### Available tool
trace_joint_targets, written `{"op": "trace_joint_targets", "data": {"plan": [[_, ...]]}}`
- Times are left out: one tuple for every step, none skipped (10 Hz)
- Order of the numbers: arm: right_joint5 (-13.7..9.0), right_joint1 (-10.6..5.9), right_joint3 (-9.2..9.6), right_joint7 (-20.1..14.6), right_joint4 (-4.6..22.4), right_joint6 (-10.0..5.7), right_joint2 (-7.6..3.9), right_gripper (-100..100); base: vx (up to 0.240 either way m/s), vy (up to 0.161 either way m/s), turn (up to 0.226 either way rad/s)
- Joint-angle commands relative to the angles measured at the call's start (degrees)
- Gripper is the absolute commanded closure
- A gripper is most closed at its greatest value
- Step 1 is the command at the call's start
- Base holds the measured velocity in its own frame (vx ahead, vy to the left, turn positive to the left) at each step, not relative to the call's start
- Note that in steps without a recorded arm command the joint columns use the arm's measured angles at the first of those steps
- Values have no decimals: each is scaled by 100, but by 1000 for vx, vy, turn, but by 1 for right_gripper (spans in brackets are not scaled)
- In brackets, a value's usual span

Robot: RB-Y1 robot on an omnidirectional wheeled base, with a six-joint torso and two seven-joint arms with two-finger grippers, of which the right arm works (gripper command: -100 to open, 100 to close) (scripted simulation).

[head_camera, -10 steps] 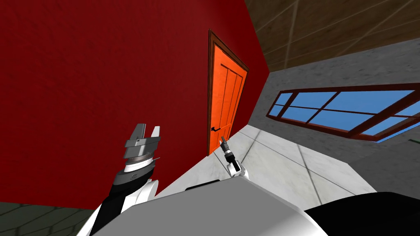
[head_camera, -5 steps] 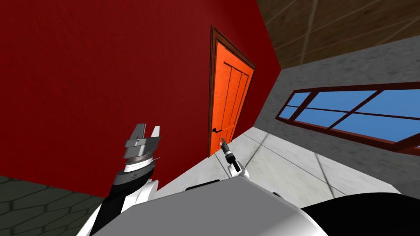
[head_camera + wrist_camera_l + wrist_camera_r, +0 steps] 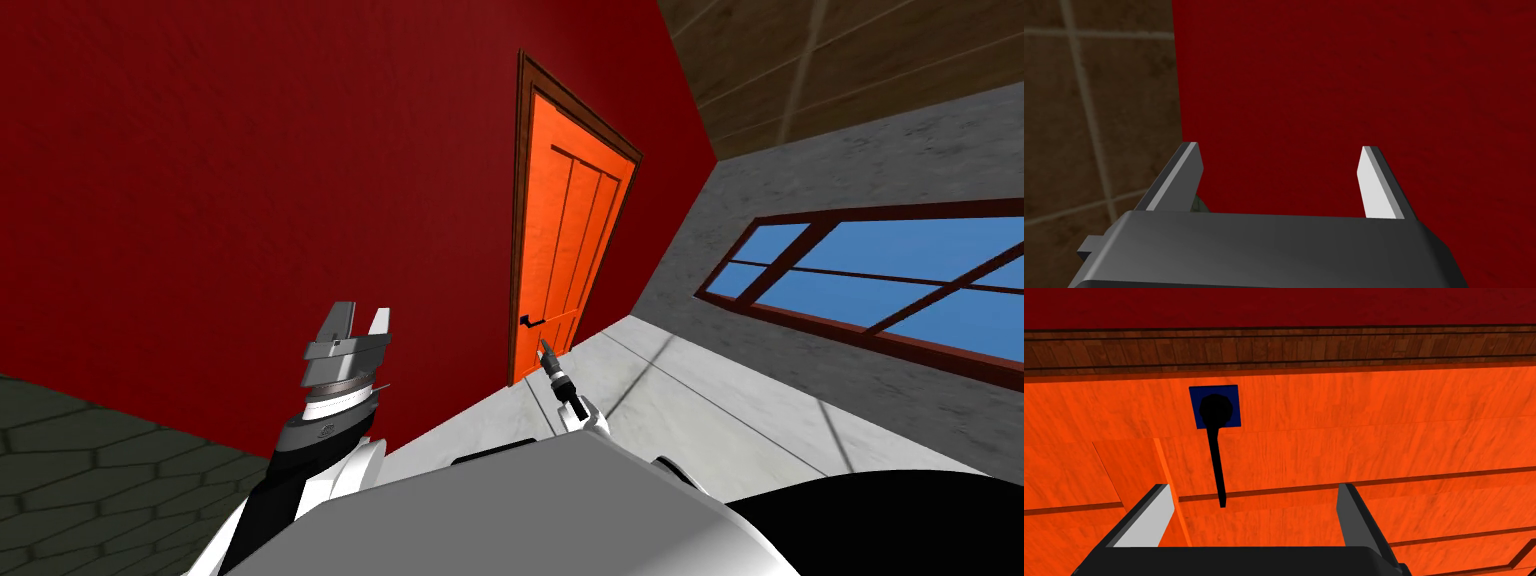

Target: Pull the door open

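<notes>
Plainly, the door handle [image 3: 1217, 458] was seen as a thin black lever on a small blue plate [image 3: 1231, 395], set near one edge of the orange door [image 3: 1374, 438]. The door was shut in its brown frame [image 3: 1274, 348], which sat in the red wall [image 3: 250, 200]. The long axis of the lever ran from the plate straight toward the right gripper [image 3: 1252, 485]. Its free end was lined up inside the gap of the fingers, nearer to one finger than to the other. The gap was thus laid across the lever, so a closing would be judged to press its two thin sides. The fingers of this gripper were spread wide and nothing was held between them. In the head view the right gripper was found just below the handle [image 3: 532, 321], near to it, and contact could not be confirmed. A short advance was judged to be needed before any closing. The left gripper [image 3: 355, 320] was raised well apart from the door, before the red wall, with its fingers spread and empty, so the right arm was clearly the nearer one.
</notes>
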Motion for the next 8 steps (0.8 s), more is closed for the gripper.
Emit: {"op": "trace_joint_targets", "data": {"plan": [[2, -58, 9, -27, 172, -32, -26, -100, 37, -109, 135], [3, -102, 13, -41, 302, -66, -41, -100, 51, -102, 131], [4, -147, 17, -56, 431, -101, -56, -100, 28, -91, 122], [5, -191, 21, -71, 560, -136, -70, -100, 10, -104, 118], [5, -191, 21, -71, 560, -136, -70, -100, 13, -73, 35], [7, -263, 28, -94, 769, -193, -94, -100, 27, -78, 116], [7, -299, 32, -106, 872, -220, -105, -100, 28, -89, 148], [8, -334, 35, -118, 975, -248, -116, -100, 26, -87, 115]]}}
